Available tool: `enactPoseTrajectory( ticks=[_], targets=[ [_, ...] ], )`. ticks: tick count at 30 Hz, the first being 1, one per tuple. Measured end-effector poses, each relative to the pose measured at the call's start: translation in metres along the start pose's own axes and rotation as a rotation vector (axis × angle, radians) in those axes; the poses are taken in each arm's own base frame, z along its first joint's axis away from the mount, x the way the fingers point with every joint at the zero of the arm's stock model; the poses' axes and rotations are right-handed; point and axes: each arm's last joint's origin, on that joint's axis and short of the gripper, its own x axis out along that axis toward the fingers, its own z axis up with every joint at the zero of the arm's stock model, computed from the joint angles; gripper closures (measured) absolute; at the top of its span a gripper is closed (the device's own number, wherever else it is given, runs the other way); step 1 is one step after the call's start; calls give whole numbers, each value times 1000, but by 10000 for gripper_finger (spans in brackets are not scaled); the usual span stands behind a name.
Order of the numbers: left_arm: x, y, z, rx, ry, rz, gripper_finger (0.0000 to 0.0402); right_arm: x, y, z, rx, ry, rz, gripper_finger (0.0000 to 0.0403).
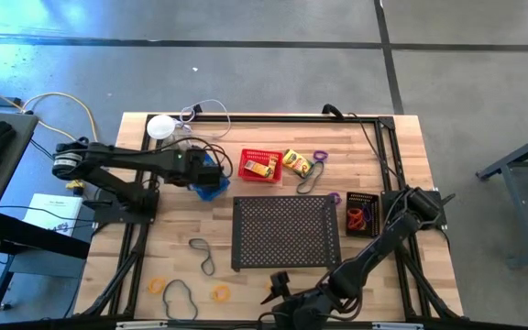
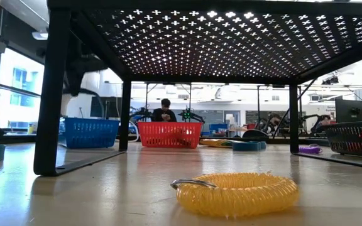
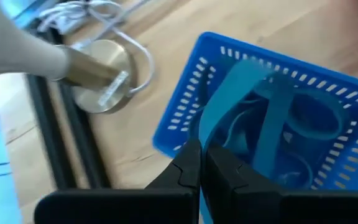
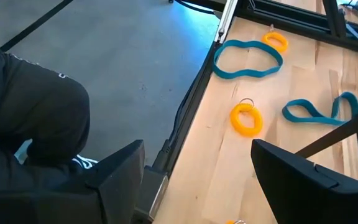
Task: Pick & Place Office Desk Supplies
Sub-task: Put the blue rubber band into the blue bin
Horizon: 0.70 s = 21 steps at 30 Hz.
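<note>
My left gripper (image 3: 201, 163) is shut on a teal rubber band (image 3: 229, 99) above the small blue mesh basket (image 1: 213, 181), which stands at the table's far left. My right gripper (image 4: 197, 149) stands open over the table's near edge (image 1: 276, 288) and holds nothing. Beyond it a yellow coil loop (image 4: 246, 119) and two teal bands (image 4: 248, 59) (image 4: 319, 111) lie flat on the wood. The red basket (image 1: 260, 166) holds a yellow crayon box, and a second box (image 1: 296, 162) lies beside it. The black basket (image 1: 361, 213) stands at the right. My left gripper pinches one end of the teal band (image 3: 205, 134) between its two shut fingers, coming from above at a slant. The band runs from the fingertips down into the blue basket (image 3: 303, 118), where the rest of the loop lies.
The large black perforated tray (image 1: 282, 232) stands mid-table on legs. A white disc with cable (image 1: 160, 126) sits at the far left corner. More loops lie near the front left (image 1: 180, 298) and by the crayon box (image 1: 320, 157). A person sits in the room behind (image 2: 165, 110).
</note>
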Motion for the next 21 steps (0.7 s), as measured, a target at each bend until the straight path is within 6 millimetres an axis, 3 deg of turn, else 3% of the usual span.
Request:
enactPoseTrajectory(
  ticks=[6,11,21],
  targets=[
    [19,2,3,25,73,-19,401,3,-11,2,2,2,-21,119],
    [24,-6,12,157,79,-139,401,7,-25,4,2,8,-48,119],
    [25,-14,10,800,11,-201,401,9,-35,1,14,50,-72,119]
  ],
)
